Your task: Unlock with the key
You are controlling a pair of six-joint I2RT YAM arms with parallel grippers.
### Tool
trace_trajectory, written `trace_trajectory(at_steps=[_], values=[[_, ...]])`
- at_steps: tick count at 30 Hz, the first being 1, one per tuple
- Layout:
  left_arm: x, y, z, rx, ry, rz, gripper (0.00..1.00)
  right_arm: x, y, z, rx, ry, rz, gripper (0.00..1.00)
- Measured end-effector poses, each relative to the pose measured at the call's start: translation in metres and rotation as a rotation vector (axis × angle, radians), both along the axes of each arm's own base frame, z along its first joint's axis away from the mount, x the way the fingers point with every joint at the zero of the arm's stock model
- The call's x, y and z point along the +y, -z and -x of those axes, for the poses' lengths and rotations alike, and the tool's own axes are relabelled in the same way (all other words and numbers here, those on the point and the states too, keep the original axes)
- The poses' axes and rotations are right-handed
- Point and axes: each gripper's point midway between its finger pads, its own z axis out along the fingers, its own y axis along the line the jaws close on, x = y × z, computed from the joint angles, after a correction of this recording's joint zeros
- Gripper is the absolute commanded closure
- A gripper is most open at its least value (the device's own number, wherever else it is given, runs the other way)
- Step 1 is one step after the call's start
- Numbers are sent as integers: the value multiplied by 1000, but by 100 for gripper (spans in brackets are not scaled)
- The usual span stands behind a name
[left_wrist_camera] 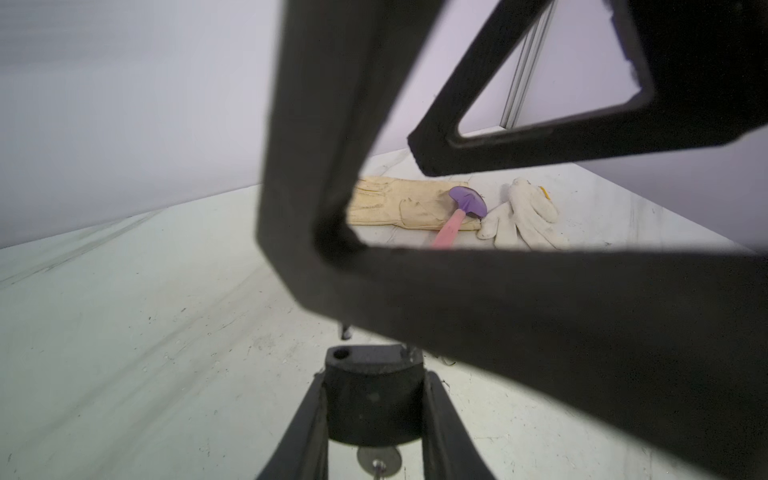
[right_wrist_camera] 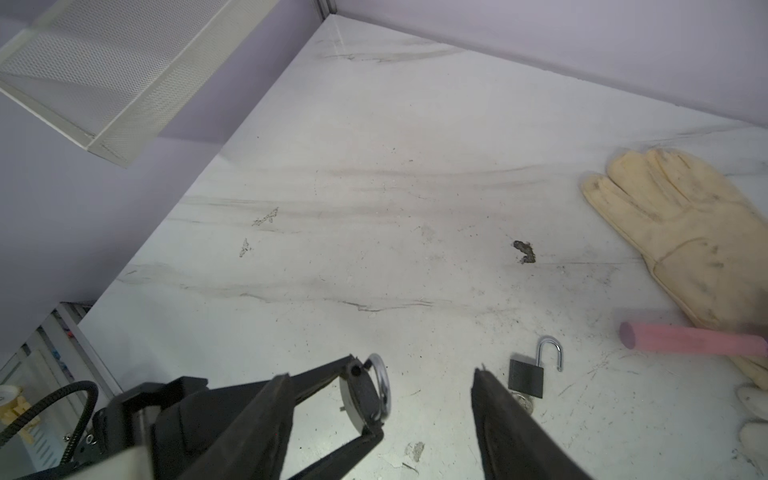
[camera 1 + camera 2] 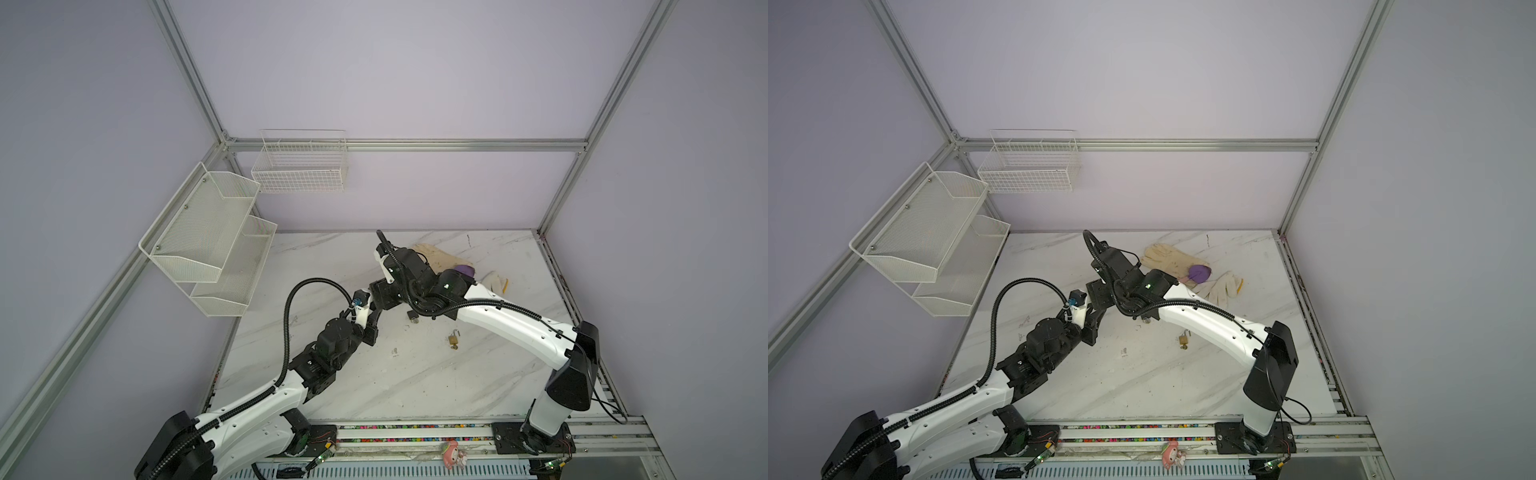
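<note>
My left gripper (image 1: 376, 376) is shut on a black padlock (image 1: 374, 399), held above the table. One shackle hole on the lock's top shows empty, and its silver shackle (image 2: 381, 384) stands beside the body. A round silver piece (image 1: 379, 459), by its look the key's head, shows under the lock. My right gripper (image 2: 380, 376) is open, its two fingers spread on either side of the held padlock without touching it. In both top views the two grippers meet mid-table, left gripper (image 3: 374, 320) below right gripper (image 3: 384, 296).
A second black padlock (image 2: 527, 376) lies on the table with its shackle open. A brass padlock (image 3: 454, 340) lies nearer the front. A yellow glove (image 2: 681, 232), a white glove (image 3: 1223, 286) and a pink-handled purple tool (image 1: 467, 201) lie at the back right. Wire shelves (image 3: 208, 232) hang on the left wall.
</note>
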Motion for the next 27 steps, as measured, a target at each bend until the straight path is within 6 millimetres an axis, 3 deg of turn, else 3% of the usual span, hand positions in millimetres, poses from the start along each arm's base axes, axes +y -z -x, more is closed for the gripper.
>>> trace_trajectory(at_steps=[10, 19, 27], values=[[3, -20, 6, -54, 13, 26, 100, -5, 24, -15, 31, 41, 102, 30], [2, -22, 7, -63, 24, 17, 100, -16, 2, -26, 17, 72, 108, 31], [2, -22, 9, -75, 35, -1, 100, -24, 11, -31, 42, 78, 153, 33]])
